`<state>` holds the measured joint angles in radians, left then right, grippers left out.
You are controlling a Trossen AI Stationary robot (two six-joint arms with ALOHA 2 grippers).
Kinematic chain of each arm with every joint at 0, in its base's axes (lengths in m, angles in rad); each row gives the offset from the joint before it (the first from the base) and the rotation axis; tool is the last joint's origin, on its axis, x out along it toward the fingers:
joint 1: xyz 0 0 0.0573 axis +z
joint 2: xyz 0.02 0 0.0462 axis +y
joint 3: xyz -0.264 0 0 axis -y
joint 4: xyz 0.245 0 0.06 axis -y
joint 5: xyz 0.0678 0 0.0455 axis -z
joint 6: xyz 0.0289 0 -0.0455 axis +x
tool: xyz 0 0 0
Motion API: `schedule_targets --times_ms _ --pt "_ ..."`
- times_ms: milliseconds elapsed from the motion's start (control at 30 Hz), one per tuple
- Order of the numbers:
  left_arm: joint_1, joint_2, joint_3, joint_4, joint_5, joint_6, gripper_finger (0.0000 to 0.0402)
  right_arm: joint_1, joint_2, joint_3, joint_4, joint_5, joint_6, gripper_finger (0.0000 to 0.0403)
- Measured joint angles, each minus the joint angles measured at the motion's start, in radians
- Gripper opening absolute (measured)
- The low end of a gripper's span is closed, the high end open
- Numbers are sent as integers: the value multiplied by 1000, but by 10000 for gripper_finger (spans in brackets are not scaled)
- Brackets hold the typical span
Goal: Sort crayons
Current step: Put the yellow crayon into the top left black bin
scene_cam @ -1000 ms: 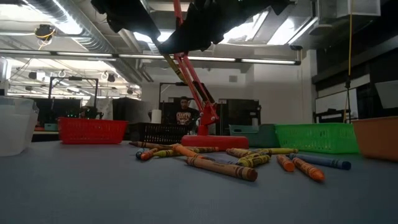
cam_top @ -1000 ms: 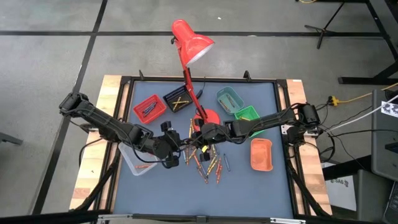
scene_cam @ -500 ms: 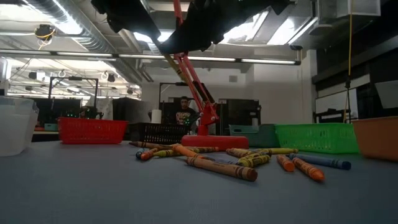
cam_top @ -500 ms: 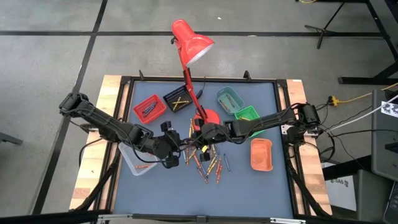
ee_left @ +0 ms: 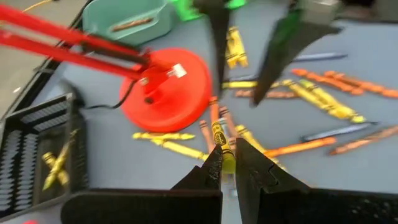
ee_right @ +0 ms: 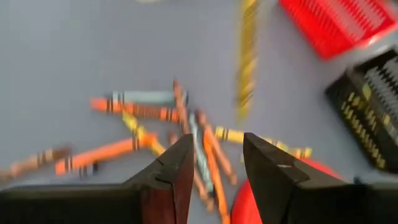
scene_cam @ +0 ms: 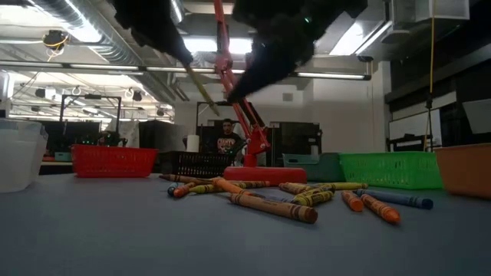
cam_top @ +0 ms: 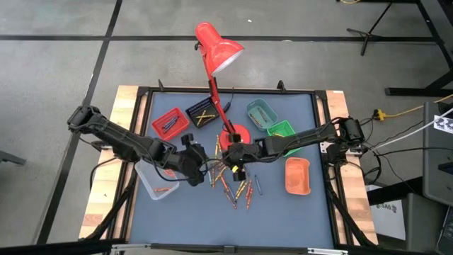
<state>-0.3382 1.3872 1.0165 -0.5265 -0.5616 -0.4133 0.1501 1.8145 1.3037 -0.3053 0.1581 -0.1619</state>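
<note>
Several crayons [cam_top: 237, 185] lie loose on the grey mat in the middle of the table, mostly orange and yellow; they also show in the low view [scene_cam: 284, 195]. My left gripper [cam_top: 205, 166] hovers just left of the pile, shut on a yellow crayon [ee_left: 219, 138]. In the low view that crayon [scene_cam: 201, 88] slants down, high above the mat. My right gripper [cam_top: 228, 164] hovers close to the right of it, over the pile; it [ee_right: 217, 146] is open, with nothing between the fingers. My left gripper pinches one end of the yellow crayon [ee_left: 222, 155] between its two fingers. The crayon runs on forward past the fingertips, roughly in line with them. It slants downward, lifted clear of the mat and the pile.
A red desk lamp stands on its round base [cam_top: 236, 133] just beyond the pile, its arm leaning over the table. Small trays ring the work area: red [cam_top: 168, 122], black [cam_top: 202, 115], teal [cam_top: 259, 113], green [cam_top: 280, 129], orange [cam_top: 297, 176] and a clear one [cam_top: 154, 180].
My right gripper has opened and let go of the yellow crayon, which stays in my left gripper. The two grippers, joined at the crayon a second ago, have drawn apart; my left gripper has carried the crayon a little toward the far edge.
</note>
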Motion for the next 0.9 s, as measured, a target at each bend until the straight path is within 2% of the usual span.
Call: schedule_targets --times_ms 233,400,667,900 --pt "118 0 0 -100 -5 9 4 0 0 -11 -150 0 33 138" --pt "217 0 0 -119 -10 56 4 0 0 -30 -171 0 77 138" --pt "387 0 0 -118 -83 142 5 0 0 -40 -176 -1 82 138" --pt "536 0 0 -117 -62 186 5 0 0 -40 -178 -1 82 138"
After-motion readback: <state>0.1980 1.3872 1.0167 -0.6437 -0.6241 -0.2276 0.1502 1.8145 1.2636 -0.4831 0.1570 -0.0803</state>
